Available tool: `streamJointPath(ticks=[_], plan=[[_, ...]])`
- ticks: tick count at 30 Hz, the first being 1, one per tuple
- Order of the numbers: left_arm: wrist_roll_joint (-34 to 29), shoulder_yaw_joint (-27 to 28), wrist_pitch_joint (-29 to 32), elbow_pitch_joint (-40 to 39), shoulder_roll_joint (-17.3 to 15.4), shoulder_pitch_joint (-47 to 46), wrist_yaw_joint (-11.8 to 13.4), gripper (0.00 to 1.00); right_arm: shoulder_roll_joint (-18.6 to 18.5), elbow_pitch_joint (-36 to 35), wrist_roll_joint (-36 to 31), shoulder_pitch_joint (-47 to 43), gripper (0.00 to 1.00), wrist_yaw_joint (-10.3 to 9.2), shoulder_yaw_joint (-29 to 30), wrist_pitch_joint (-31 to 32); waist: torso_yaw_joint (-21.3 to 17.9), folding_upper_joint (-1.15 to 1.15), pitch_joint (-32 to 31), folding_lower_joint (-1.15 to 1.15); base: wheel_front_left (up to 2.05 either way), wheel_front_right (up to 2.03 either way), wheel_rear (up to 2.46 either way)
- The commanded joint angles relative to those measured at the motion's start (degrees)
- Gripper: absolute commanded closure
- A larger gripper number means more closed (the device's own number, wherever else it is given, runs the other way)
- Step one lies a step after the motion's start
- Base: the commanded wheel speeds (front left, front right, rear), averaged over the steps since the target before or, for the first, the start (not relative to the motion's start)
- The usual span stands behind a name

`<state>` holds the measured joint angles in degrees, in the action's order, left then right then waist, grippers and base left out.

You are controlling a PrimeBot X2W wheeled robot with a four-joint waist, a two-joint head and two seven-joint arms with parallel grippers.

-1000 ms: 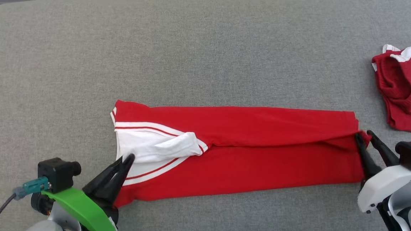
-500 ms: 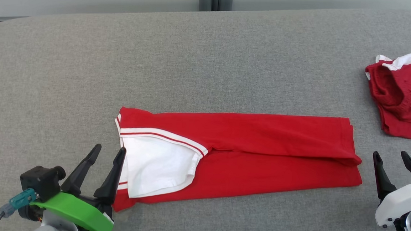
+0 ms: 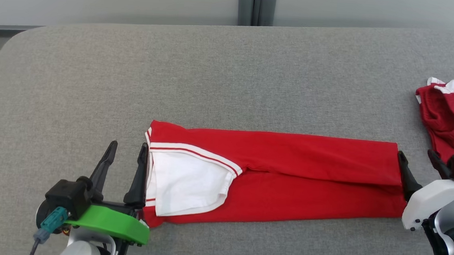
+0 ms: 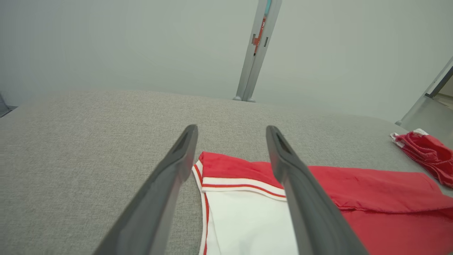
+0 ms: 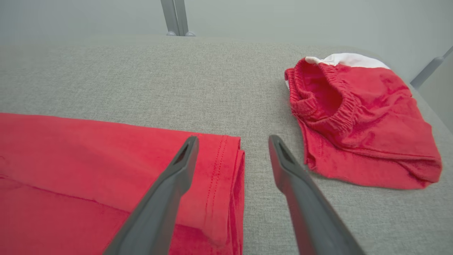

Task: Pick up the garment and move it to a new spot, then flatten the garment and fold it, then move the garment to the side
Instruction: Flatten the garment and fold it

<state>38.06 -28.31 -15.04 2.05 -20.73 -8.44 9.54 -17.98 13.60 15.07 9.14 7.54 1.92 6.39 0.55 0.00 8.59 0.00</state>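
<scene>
The long, narrow-folded red garment (image 3: 307,168) of soft knit cloth lies flat across the middle of the grey fabric-covered counter (image 3: 214,71), its white panel (image 3: 188,184) with red-striped trim at the left end and its stitched hem at the right. The left pincer (image 3: 128,147) stands with its fingers apart and nothing between them, one finger right at the trimmed edge, the other over bare counter; the right pincer (image 3: 416,155) is likewise spread and empty, astride the hem edge. The lengthwise fold looks done, so the likely next step is an end-to-end fold, and that is where trouble could start. A pinch that catches the top layer alone would peel the strip open rather than lift it whole. The white panel sits as a loose flap (its lower edge lies free over the red beneath), so a quick lift could let it slide out and spoil the fold. Uneven lifting by the two arms would skew the strip on the rough-looking counter cloth. The crumpled red shorts (image 3: 452,117) with an elastic waistband lie near the right pincer, and a wide swing there could snag or drag them
</scene>
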Motion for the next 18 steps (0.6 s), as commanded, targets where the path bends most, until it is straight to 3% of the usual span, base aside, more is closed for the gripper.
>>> streamJointPath(ticks=[1, 7, 18], plan=[[-1.02, 0.67, -0.14, 0.55, 1.34, 1.01, -0.68, 0.00, 0.01, 0.95, 0.54, 0.54, 0.00, -0.12, -0.08, 0.69, 1.24, 0.00, -0.60, 0.00, 0.00, 0.00, 0.00], [-3.97, 3.62, -0.15, 2.81, 6.16, 0.18, -2.76, 0.00, 0.12, 3.99, 1.22, -1.11, 0.00, -0.12, 0.27, 3.09, 3.24, 0.00, -1.02, 0.00, 0.00, 0.00, 0.00], [-7.98, 8.19, -0.15, 6.34, 9.85, 0.05, -6.07, 0.00, 1.23, 12.04, -0.15, -0.56, 0.00, -0.12, 1.46, 5.86, 4.09, 0.00, 0.12, 0.00, 0.00, 0.00, 0.00]])
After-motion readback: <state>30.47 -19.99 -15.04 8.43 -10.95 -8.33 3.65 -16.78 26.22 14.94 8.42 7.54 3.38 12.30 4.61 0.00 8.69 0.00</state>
